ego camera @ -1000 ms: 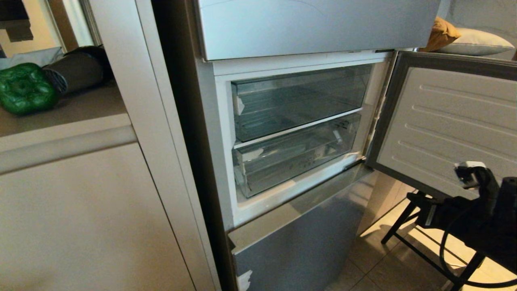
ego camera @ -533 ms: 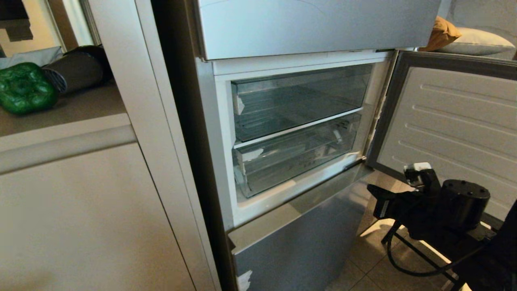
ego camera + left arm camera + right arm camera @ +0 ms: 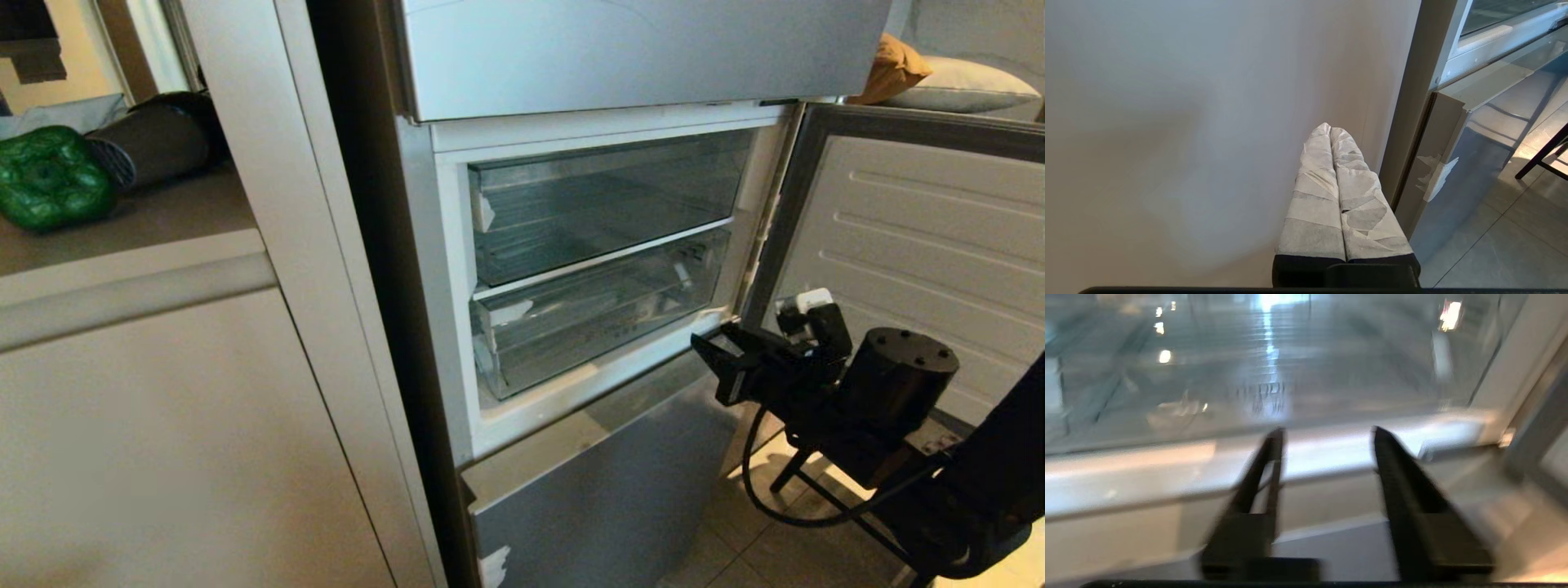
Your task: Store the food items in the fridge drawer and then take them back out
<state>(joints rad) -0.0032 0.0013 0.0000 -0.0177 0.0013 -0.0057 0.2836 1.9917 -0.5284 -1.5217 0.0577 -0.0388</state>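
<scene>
Since the earlier frames the right gripper (image 3: 709,353) has swung in from the lower right, past the open fridge door (image 3: 922,237), and its black fingers have parted; it now hovers just off the right front corner of the lower clear drawer (image 3: 588,314). In the right wrist view the two fingers (image 3: 1265,465) stand spread with nothing between them, aimed at the white sill under the drawer front. That view is smeared by motion, so I cannot say for sure whether the tips are level with the drawer's lip or slightly below it.

The upper clear drawer (image 3: 604,200) and the lower one are both pushed in, and neither seems to hold any food. The green bell pepper (image 3: 51,177) lies well apart, at the far left edge of the worktop (image 3: 163,220), beside a dark cylinder (image 3: 155,140). The potato is not in view. The left gripper (image 3: 1337,163) hangs parked by the beige cabinet door (image 3: 1188,122), its taped fingers pressed together.

The storing step has barely begun; a drawer must open first. The risks from here: fingers arriving too low would press the sill rather than hook the lip; a grab at the corner rather than mid-front could rack the drawer sideways and jam it; and the arm's elbow, close to the open door, might nudge it.
</scene>
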